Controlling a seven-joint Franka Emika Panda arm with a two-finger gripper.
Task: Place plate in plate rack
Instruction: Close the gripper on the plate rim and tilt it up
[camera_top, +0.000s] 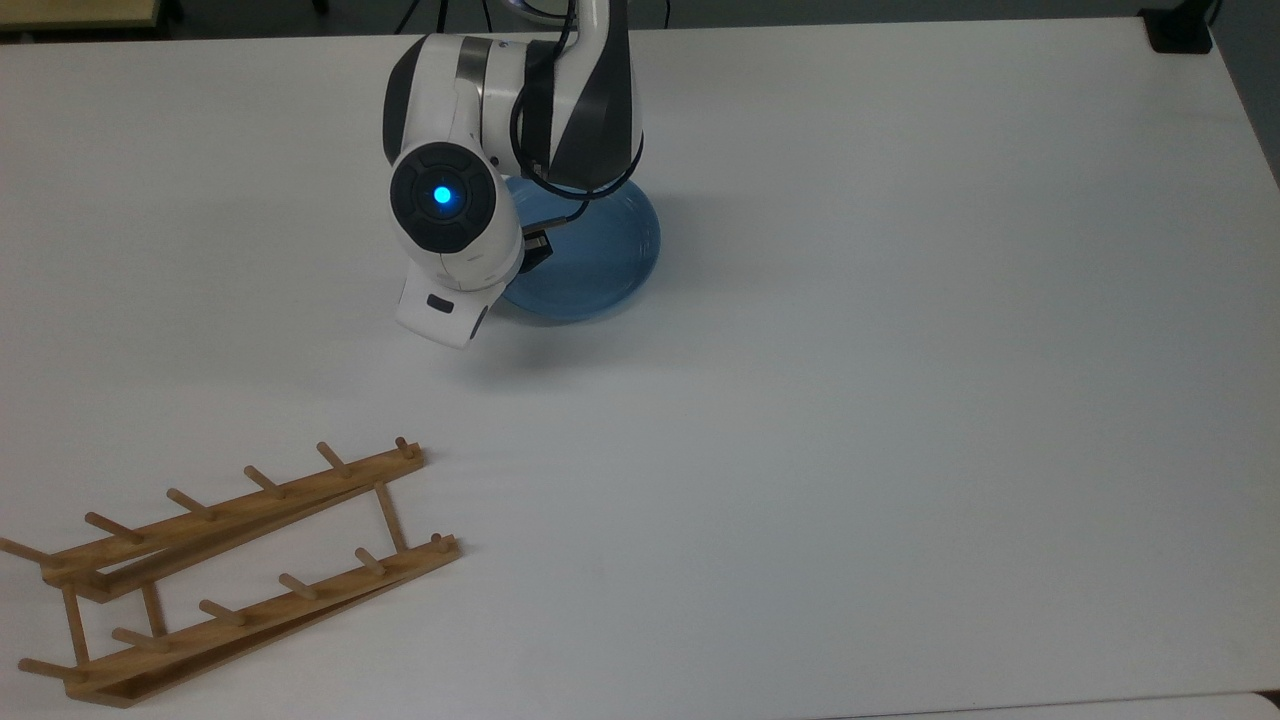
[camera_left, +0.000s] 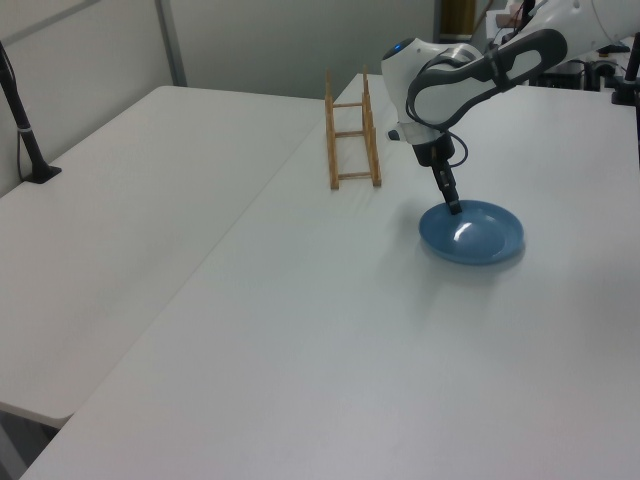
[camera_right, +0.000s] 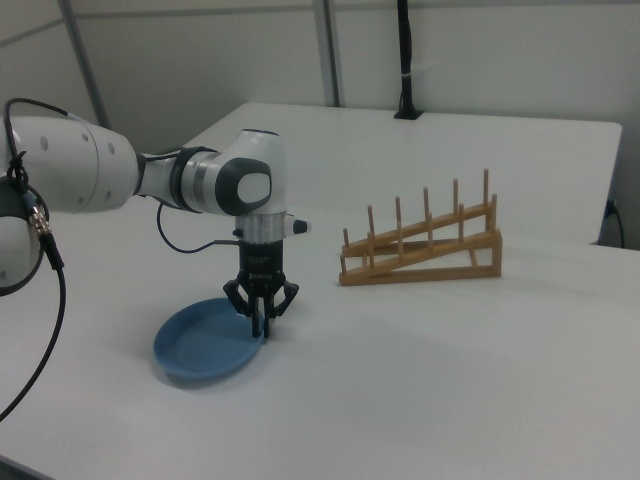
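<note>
The light-blue plate (camera_top: 600, 250) (camera_left: 482, 238) (camera_right: 200, 352) lies on the white table, partly hidden under the arm in the top view. My gripper (camera_top: 538, 250) (camera_left: 455, 208) (camera_right: 263, 330) points down at the plate's edge on the side nearest the rack. In the right view its fingers are drawn together on the rim. The wooden plate rack (camera_top: 240, 512) (camera_left: 331, 140) (camera_right: 420, 253) stands with nothing in it, at the top view's lower left, well apart from the plate.
The white table (camera_top: 900, 400) stretches wide to the top view's right. A black mount (camera_top: 1180, 30) sits at its far right corner. A second table with a black pole (camera_left: 25, 130) adjoins on the left view's left.
</note>
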